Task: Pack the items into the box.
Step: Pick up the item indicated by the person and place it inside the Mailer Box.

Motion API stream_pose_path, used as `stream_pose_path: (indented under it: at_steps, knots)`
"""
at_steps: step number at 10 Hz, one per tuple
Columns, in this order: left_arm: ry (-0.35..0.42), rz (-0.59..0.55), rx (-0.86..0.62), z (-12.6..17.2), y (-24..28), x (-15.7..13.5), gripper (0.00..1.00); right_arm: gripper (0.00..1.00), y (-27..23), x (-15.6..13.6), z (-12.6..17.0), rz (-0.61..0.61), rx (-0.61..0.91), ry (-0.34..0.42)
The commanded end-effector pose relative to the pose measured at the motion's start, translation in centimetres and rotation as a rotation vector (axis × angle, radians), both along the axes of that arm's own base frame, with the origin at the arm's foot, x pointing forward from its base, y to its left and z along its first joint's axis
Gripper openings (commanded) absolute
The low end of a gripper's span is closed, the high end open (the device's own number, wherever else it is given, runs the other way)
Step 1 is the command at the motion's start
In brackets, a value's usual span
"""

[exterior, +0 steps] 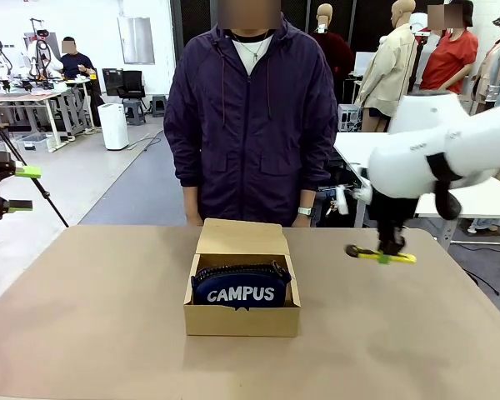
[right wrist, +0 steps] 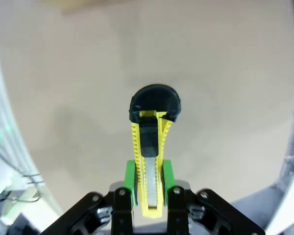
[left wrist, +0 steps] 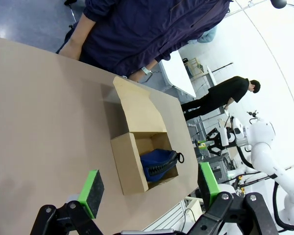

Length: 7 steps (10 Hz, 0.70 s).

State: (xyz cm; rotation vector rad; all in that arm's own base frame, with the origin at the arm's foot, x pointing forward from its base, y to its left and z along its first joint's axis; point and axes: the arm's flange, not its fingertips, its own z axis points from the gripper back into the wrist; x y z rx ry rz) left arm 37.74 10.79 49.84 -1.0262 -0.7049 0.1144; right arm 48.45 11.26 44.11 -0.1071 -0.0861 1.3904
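Observation:
The brown cardboard box (exterior: 242, 319) stands mid-table with its lid flap (exterior: 242, 237) open toward the person. Inside lies the navy "CAMPUS" pencil case (exterior: 241, 288), which the left wrist view shows as the pencil case (left wrist: 158, 164) in the box (left wrist: 130, 166). My right gripper (exterior: 387, 254) hangs above the table to the right of the box, shut on the yellow-and-black utility knife (exterior: 380, 254). In the right wrist view the knife (right wrist: 149, 152) sits between the green pads (right wrist: 130, 178), black end pointing away. My left gripper (left wrist: 149, 188) is open, high above the table. The black stapler-like object is out of view.
A person in a dark purple jacket (exterior: 250, 117) stands at the far edge behind the box, hands low. The tan tabletop (exterior: 92, 317) is bare left and right of the box. Other tables and people stand farther back.

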Motion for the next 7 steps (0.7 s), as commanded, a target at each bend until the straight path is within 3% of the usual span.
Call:
stream_pose_path:
  at_steps: [1,3,5,7]
  knots:
    - [0.01,-0.007,0.004,0.2,0.1,-0.1,1.0,0.0,5.7,4.0,1.3,0.078,-0.025,-0.028]
    - [0.01,-0.007,0.004,0.2,0.1,-0.1,1.0,0.0,11.2,6.3,1.9,0.129,-0.052,-0.086]
    - [0.01,-0.007,0.004,0.2,0.1,-0.1,1.0,0.0,17.3,9.6,2.8,0.226,-0.06,-0.215]
    - [0.01,-0.007,0.004,0.2,0.1,-0.1,1.0,0.0,23.2,11.3,2.2,0.346,-0.02,-0.183]
